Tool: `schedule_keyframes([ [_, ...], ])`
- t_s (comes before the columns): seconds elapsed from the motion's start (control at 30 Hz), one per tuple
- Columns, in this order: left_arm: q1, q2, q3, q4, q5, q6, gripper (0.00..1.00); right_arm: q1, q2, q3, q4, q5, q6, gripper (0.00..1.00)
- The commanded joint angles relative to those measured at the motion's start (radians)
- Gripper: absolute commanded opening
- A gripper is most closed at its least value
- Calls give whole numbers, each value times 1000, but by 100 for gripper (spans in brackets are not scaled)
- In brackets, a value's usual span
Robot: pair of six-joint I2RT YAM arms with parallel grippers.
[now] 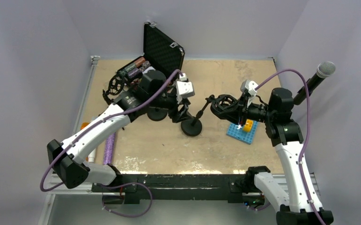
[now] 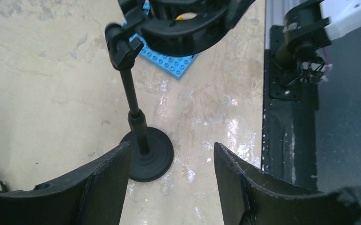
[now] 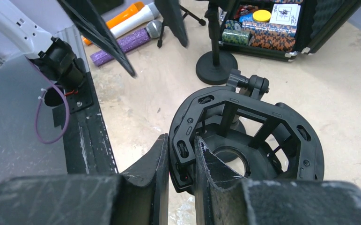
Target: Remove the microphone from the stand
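On the tan table (image 1: 159, 145), the stand (image 2: 132, 101) is leaned rightward: its base (image 2: 150, 161) lies just before the part-open left gripper (image 2: 171, 150), and its mount (image 1: 224, 104) is pinched by the right gripper (image 3: 180, 161). The mount looks empty; a microphone (image 1: 320, 77) is seen beyond the right arm (image 1: 286, 133).

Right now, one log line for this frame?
left gripper: open over stand base | right gripper: shut on shock mount | shock mount: empty

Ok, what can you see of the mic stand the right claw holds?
The stand is black: round base on the table, thin collared pole, knuckle joint, then a ring-shaped cage mount, its centre empty. The right claw is shut on the cage rim; the open left claw hovers by the base.
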State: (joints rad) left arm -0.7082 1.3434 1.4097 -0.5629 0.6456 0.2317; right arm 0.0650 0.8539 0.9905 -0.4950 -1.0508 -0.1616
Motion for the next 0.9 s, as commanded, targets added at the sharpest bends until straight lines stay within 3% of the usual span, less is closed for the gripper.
schedule_keyframes([
  [0.0,-52,24,-140,331,-154,18,68,-4,-77,-36,99,8,-13,0],
  [0.13,-80,89,-260,556,-196,51,69,-4,-100,-46,80,57,33,0],
  [0.3,-92,211,-331,754,-80,148,68,-4,-112,-42,39,37,81,0],
  [0.57,-77,367,-248,779,-72,119,63,-4,-101,4,-39,26,5,0],
  [0.7,-71,401,-247,787,-47,118,42,-4,-95,17,-66,40,-1,0],
  [0.83,-73,394,-251,780,-88,120,3,-4,-78,13,-40,94,95,0],
  [0.87,-73,384,-262,787,-127,127,0,-4,-67,18,-27,153,166,0],
])
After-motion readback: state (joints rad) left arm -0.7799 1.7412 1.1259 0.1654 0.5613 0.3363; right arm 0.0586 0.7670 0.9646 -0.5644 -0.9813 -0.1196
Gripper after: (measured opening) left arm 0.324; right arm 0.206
